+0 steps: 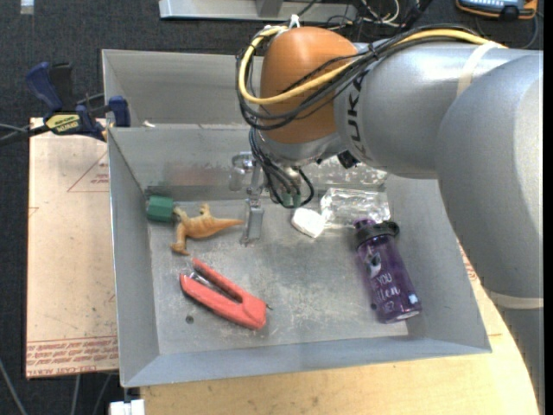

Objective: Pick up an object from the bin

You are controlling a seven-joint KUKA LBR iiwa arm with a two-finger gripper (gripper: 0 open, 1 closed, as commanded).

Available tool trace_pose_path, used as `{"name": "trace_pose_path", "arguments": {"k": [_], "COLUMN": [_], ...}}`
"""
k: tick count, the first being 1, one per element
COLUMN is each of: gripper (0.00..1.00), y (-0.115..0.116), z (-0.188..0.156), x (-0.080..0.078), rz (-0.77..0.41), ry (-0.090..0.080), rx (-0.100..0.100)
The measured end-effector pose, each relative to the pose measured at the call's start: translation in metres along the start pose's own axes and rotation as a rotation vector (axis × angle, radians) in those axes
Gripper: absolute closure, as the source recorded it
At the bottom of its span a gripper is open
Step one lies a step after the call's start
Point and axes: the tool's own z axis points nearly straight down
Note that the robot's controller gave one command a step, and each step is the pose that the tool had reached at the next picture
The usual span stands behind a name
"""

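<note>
as the arm leans in from the right under its orange cover [298,80], i see the gripper [251,230] low near the middle of the bin [130,232], its tip just beside the tail of a tan toy dinosaur [200,225]. whether it is spread or closed up, i cannot tell from here. the dinosaur lies left of centre, a green block [160,208] just beside its head. a red clip [223,300] lies nearer the front, a white lump [308,223] and clear wrapper [356,202] right of the gripper, and a purple bottle [388,273] on its side further right.
</note>
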Motion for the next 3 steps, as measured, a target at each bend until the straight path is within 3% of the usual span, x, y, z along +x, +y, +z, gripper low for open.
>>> {"name": "trace_pose_path", "arguments": {"k": [1,2,3], "gripper": [0.00,0.00,0.00], "y": [0.000,0.020,0.051], "z": [-0.005,0.029,0.064], "x": [-0.002,-0.004,0.012], "rz": [0.002,-0.053,-0.234], "ry": [-0.008,-0.014,-0.007], "rx": [-0.001,-0.001,0.000]}}
